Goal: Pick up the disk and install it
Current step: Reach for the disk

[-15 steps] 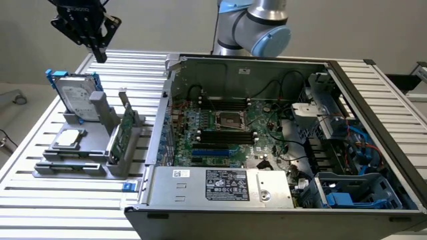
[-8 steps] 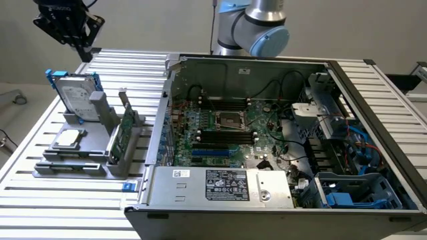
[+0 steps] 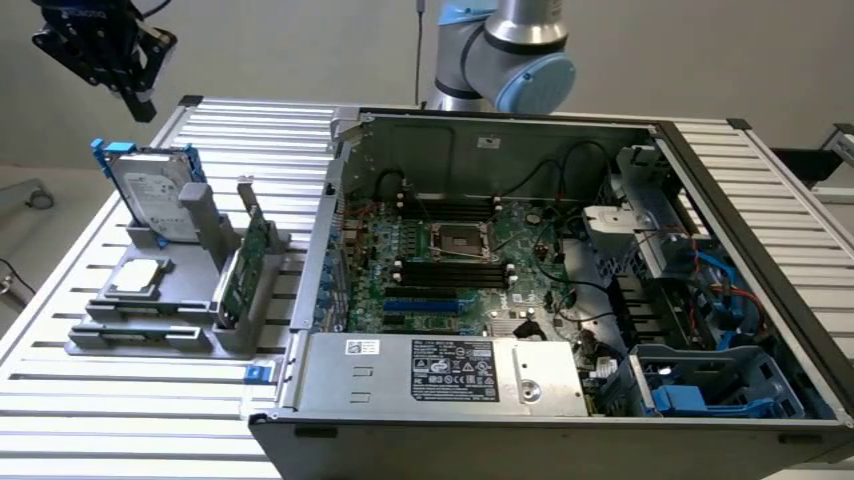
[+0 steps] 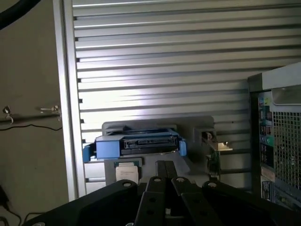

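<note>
The disk (image 3: 150, 190), silver-grey with a white label and blue carrier rails, stands on edge in a grey holder (image 3: 200, 215) on the slatted table at the exterior view's left. In the wrist view the disk (image 4: 136, 143) shows its blue frame and connector edge. My black gripper (image 3: 139, 108) hangs in the air above and slightly behind the disk, clear of it. Its fingers (image 4: 161, 170) sit together, shut on nothing, pointing toward the disk.
A small square silver chip (image 3: 138, 280) and a thin green circuit card (image 3: 240, 270) share the grey fixture. The open computer case (image 3: 534, 280) stands to the exterior view's right, with blue drive-bay parts (image 3: 707, 385) at its front right corner. The case's mesh wall (image 4: 282, 141) is near.
</note>
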`<state>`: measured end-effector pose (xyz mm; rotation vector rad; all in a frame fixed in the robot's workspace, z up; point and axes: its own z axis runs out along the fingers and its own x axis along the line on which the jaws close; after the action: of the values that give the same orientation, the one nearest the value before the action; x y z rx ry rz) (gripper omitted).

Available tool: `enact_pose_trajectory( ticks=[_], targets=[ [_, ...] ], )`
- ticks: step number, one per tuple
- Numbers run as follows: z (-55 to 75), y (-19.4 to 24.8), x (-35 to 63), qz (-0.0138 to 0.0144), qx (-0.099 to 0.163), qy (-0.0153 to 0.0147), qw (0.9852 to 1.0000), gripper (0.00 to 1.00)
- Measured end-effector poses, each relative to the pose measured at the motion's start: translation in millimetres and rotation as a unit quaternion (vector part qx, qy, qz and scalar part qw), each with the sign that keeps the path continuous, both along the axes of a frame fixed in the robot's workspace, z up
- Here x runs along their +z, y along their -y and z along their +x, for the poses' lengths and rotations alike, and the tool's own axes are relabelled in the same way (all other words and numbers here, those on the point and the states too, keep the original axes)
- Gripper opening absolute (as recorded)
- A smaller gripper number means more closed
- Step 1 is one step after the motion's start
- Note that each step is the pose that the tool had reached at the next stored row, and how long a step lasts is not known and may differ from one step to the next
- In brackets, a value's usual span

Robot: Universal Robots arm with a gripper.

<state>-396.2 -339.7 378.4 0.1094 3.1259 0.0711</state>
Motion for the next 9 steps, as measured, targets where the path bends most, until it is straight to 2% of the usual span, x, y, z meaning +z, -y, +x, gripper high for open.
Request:
enact_pose_trajectory(
  ticks=[9],
  targets=[
    [-22.9,-8.4,-1.4,-0.0008,0.005,-0.0004,1.0000,0.11]
  ],
)
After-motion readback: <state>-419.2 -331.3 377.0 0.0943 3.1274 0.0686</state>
